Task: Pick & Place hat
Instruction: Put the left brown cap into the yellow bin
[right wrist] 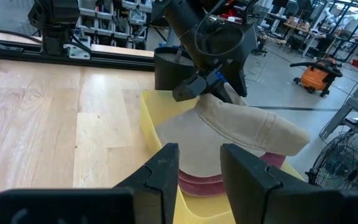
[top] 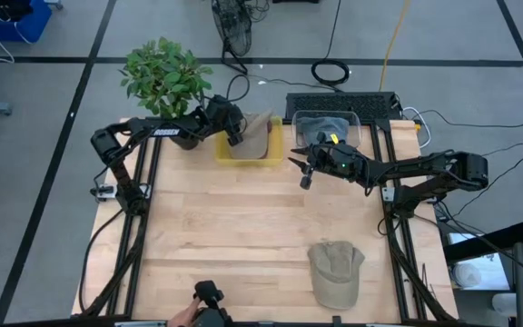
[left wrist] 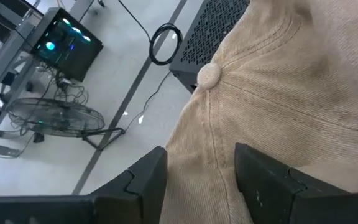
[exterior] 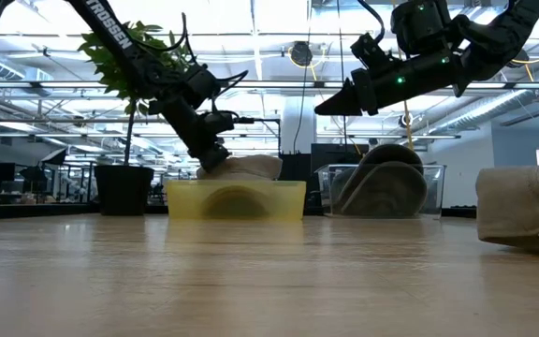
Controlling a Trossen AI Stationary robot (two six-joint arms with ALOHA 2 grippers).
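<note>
My work room is big lab: wooden table mid frame, shelves upper left, floor fan left, computer upper left.

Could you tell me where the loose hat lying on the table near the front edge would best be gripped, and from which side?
Probably from straight above, by the crown. The tan hat lies flat on the bare table, with nothing close around it; its soft crown fabric, bunched toward the back of the table, should pinch between the fingers. The right gripper is nearer.
</note>
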